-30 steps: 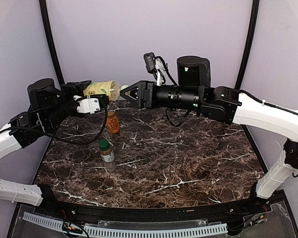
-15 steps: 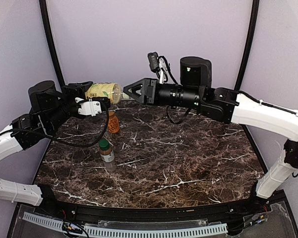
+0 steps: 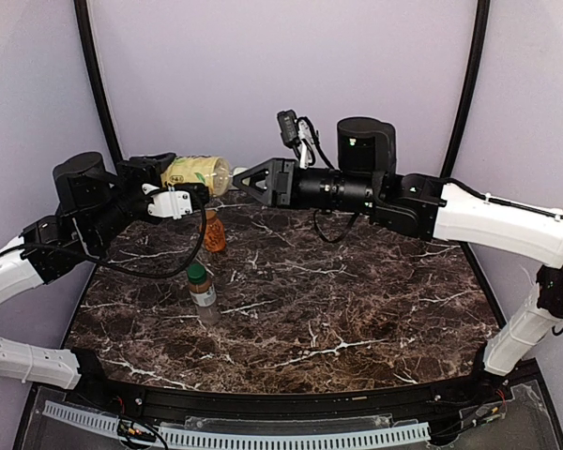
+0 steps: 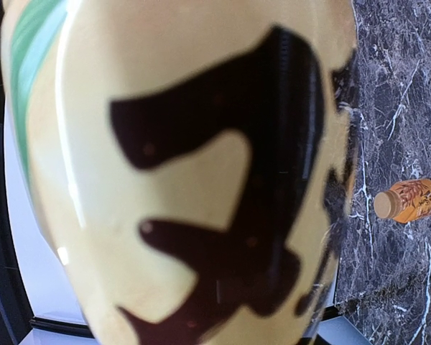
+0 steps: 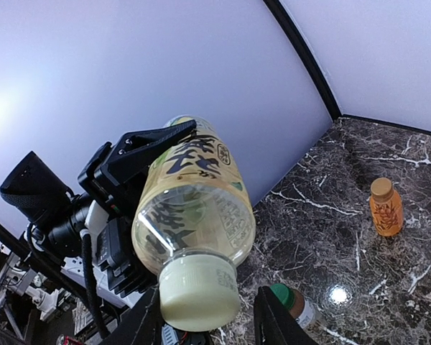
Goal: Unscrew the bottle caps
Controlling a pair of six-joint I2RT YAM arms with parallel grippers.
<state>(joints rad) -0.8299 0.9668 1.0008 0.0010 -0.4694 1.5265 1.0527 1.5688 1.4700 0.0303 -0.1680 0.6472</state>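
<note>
My left gripper (image 3: 174, 176) is shut on the yellow-green tea bottle (image 3: 195, 172) and holds it sideways above the table's far left. The bottle fills the left wrist view (image 4: 187, 180). Its cream-white cap (image 5: 199, 291) points at my right gripper (image 5: 208, 325), which is open, with one finger on each side of the cap and a gap on both sides. In the top view the right gripper (image 3: 240, 178) is level with the cap (image 3: 233, 174). The squat orange bottle (image 3: 212, 232) with its gold-orange cap (image 5: 381, 187) and the clear bottle (image 3: 203, 290) with its dark green cap (image 3: 197, 273) stand on the table.
The dark marble table (image 3: 357, 300) is bounded by purple walls with black corner posts (image 3: 94, 75). The two standing bottles are below and in front of the held bottle. The orange bottle also shows in the left wrist view (image 4: 411, 200).
My right gripper has shifted slightly at the cap end of the tea bottle, with its jaws still open. The left arm and the bottle have hardly moved.
</note>
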